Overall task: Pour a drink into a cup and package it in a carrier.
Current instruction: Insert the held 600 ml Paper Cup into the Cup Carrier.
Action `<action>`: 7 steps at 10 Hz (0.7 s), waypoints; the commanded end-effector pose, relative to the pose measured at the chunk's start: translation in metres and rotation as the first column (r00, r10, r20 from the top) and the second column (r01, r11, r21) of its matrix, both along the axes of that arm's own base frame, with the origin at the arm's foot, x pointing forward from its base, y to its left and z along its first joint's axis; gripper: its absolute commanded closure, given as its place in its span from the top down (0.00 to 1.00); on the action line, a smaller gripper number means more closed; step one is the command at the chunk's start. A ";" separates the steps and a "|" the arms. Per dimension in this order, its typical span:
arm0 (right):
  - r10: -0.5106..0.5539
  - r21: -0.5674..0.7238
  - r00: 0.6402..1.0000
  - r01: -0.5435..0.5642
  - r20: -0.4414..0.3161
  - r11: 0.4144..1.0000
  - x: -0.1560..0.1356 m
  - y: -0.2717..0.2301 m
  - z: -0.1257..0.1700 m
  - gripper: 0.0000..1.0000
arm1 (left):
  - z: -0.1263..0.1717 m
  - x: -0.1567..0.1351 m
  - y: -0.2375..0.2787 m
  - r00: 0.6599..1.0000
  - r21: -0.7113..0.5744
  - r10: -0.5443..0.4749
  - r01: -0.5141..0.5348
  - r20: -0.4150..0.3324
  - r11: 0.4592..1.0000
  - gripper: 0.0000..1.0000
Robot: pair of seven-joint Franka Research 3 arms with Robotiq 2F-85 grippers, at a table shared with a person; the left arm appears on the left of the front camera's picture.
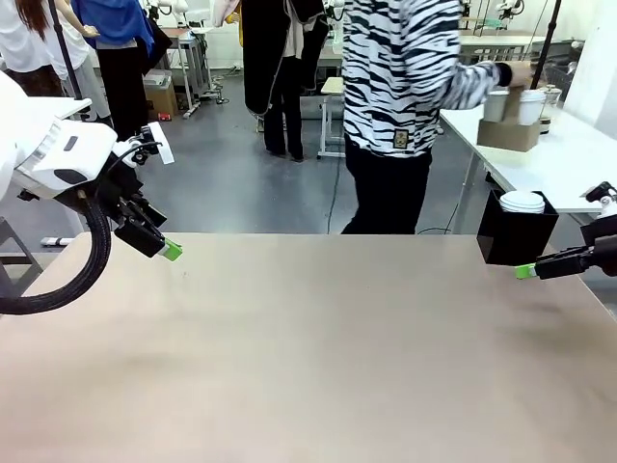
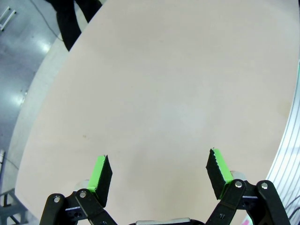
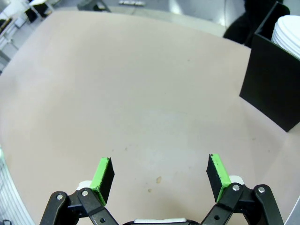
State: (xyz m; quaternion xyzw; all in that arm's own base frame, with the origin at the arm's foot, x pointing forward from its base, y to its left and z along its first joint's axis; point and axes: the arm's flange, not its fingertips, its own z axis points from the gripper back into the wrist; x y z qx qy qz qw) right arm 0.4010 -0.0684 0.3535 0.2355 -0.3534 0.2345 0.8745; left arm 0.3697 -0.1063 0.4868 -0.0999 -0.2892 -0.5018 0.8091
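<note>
At the far side a person in a striped top holds a brown cardboard carrier (image 1: 508,135) over a white side table, with a white cup (image 1: 531,107) and a second one standing in it. The drink is out of view. My left gripper (image 1: 169,250) hovers open over the left part of the tan table (image 1: 318,338). In the left wrist view that gripper (image 2: 159,161) has only bare tabletop between its green pads. My right gripper (image 1: 525,271) is open near the right edge, just in front of the black box; the right wrist view shows it (image 3: 160,164) holding nothing.
A black box (image 1: 516,231) with a stack of white lids (image 1: 523,201) stands at the table's far right; the box (image 3: 274,89) is just beyond and slightly left of my right gripper. More people stand farther back on the grey floor.
</note>
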 end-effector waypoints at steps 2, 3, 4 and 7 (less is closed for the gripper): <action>0.009 0.003 1.000 -0.009 -0.002 1.000 -0.002 -0.002 0.000 1.00 | 0.000 0.000 0.000 1.000 -0.015 0.007 -0.007 -0.011 1.000 1.00; 0.009 0.003 1.000 -0.009 -0.002 1.000 -0.002 -0.002 0.000 1.00 | 0.000 0.000 0.000 1.000 -0.015 0.007 -0.007 -0.011 1.000 1.00; 0.009 0.003 1.000 -0.009 -0.002 1.000 -0.002 -0.002 0.000 1.00 | 0.000 0.000 0.000 1.000 -0.015 0.007 -0.007 -0.011 1.000 1.00; 0.009 0.003 1.000 -0.009 -0.002 1.000 -0.002 -0.002 0.000 1.00 | 0.000 0.000 0.000 1.000 -0.015 0.007 -0.007 -0.011 1.000 1.00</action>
